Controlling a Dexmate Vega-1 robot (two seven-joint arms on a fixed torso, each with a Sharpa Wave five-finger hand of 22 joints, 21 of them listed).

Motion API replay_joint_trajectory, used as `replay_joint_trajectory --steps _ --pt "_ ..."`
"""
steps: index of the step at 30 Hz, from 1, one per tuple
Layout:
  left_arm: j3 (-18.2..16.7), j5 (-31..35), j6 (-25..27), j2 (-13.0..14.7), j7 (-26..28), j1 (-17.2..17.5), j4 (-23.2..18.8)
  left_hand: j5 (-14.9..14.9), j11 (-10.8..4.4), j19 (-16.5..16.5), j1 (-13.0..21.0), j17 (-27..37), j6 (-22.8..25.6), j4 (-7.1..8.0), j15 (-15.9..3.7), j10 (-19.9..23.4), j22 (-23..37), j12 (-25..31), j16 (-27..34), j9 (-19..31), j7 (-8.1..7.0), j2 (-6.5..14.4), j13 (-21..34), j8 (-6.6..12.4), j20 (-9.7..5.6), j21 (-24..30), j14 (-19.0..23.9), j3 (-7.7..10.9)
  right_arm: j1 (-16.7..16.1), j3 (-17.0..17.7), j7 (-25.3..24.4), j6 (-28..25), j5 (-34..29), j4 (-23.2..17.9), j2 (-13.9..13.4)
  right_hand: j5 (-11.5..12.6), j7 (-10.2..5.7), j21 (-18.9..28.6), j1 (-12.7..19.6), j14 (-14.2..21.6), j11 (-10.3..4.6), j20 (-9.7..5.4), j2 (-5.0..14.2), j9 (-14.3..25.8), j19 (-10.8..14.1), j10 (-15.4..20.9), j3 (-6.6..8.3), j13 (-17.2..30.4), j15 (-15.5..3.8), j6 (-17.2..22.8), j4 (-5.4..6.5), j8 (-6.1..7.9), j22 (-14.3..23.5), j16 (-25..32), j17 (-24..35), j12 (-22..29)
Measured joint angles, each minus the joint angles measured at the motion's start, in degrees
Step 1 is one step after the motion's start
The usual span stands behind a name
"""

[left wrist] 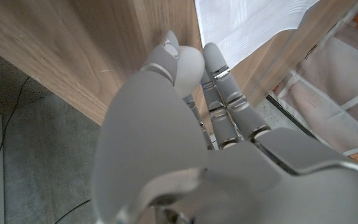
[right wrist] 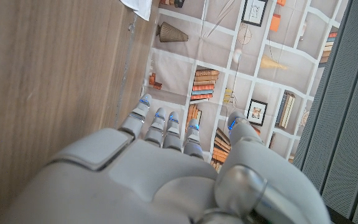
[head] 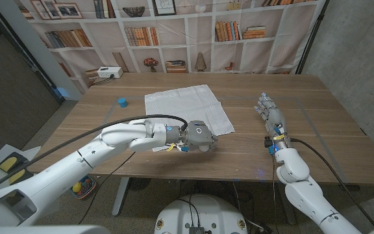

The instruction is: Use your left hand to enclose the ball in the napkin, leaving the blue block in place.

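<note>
The left hand point(head: 199, 137) is covering the near edge of the napkin point(head: 187, 107) in the head view, so contact between them cannot be told. In the left wrist view, the thumb is hiding part of a pale rounded thing point(left wrist: 190, 68) sitting between the fingers point(left wrist: 219, 81); whether it is the ball cannot be told. The blue block point(head: 122, 102) is showing too small for detail. The right wrist view is cutting the napkin's corner point(right wrist: 138, 7) at the edge.

Even, soft indoor light, faint shadows on the table point(head: 174, 153); wrist views blurred up close.
</note>
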Motion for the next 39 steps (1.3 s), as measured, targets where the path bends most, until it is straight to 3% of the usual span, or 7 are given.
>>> replay_joint_trajectory --steps 6,7,18,28,39 --pt "-1.0 0.5 3.0 0.0 2.1 0.8 -0.8 0.0 0.00 -0.3 0.0 0.0 0.1 0.01 0.01 0.0 -0.3 0.0 -0.3 0.1 0.09 0.0 0.0 -0.03 0.10 0.3 0.0 -0.01 0.9 -0.3 0.3 -0.5 0.0 0.0 0.0 0.0 0.00 0.0 -0.2 0.0 0.00 0.00 -0.24 0.0 0.0 0.0 0.00 0.0 0.00 0.0 0.00 0.00 0.0 0.0 0.0 0.0" --pt "-1.3 0.8 6.1 0.0 3.6 1.2 -1.0 0.0 0.00 -0.3 0.0 0.0 0.1 0.01 0.01 0.0 -0.3 0.2 -0.3 0.1 0.09 0.0 0.0 -0.03 0.11 0.3 0.0 -0.01 1.0 -0.3 0.4 -0.6 0.0 0.0 0.0 0.0 0.00 0.0 -0.2 0.0 0.00 0.00 -0.24 0.0 0.0 0.0 0.00 0.0 0.00 0.0 0.00 0.00 0.0 0.0 0.0 0.0" --pt "-3.0 0.9 14.9 -0.3 6.2 3.7 -3.0 0.3 0.00 -0.3 0.5 0.5 0.5 0.02 -0.20 0.0 -0.8 0.4 -0.5 0.5 0.30 -0.5 0.3 -0.23 0.11 0.9 0.2 -0.01 3.0 -0.7 2.1 -2.1 0.7 0.4 -0.7 0.0 0.00 0.0 -0.5 0.0 0.00 0.00 0.01 0.0 0.0 0.0 -0.24 0.0 0.00 0.0 -0.25 0.00 0.0 0.0 0.0 0.0" --pt "-4.1 0.3 22.0 -0.8 5.7 5.6 -4.8 0.4 -0.01 -0.3 0.7 0.7 1.5 0.02 0.02 0.0 -1.2 0.8 -1.0 0.6 0.27 -0.7 0.2 0.05 0.11 1.4 0.6 -0.02 5.6 -1.1 4.8 -4.1 1.7 0.6 -1.7 0.0 0.00 0.0 -0.5 0.0 0.00 0.00 0.01 0.0 0.0 0.0 -0.24 0.0 0.00 0.0 -0.25 0.00 0.0 0.0 0.0 0.0" --pt "-4.9 -1.5 28.9 -1.8 3.4 6.6 -5.5 0.8 -0.01 -0.8 0.8 1.2 1.5 0.02 -0.29 0.0 -1.6 0.8 -1.5 1.2 0.28 -0.8 0.2 0.05 0.22 1.9 0.9 -0.02 10.7 -2.4 9.4 -6.7 2.1 0.9 -3.2 0.0 0.00 0.0 -0.5 0.0 0.01 0.00 0.01 0.0 0.0 0.0 -0.30 0.0 0.00 0.0 -0.31 0.00 0.0 0.0 -0.3 0.0"
